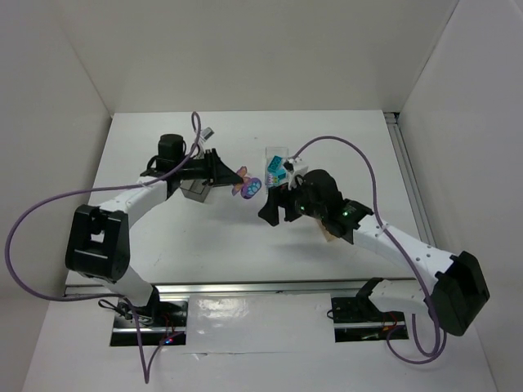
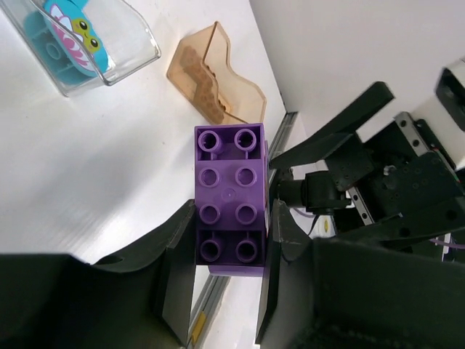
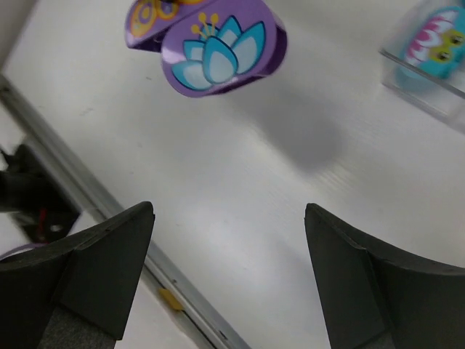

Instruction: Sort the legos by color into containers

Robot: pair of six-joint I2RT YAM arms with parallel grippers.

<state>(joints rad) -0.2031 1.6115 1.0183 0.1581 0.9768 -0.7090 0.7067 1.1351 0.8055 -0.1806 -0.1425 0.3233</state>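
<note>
Left claw [image 2: 231,243]: clamped on purple brick [image 2: 231,163], held off the surface [image 2: 87,167] for sorting.
Right claw [image 3: 227,218]: spread wide, empty.

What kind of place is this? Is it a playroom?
More likely a robot test booth than a playroom. Plain white walls box in a white table, and the cabled left arm and right arm are mounted at its edge. The left pincer holds a purple brick.

Clear bin [image 2: 134,40], amber bin [image 2: 211,73] on table [image 2: 87,160]
</note>
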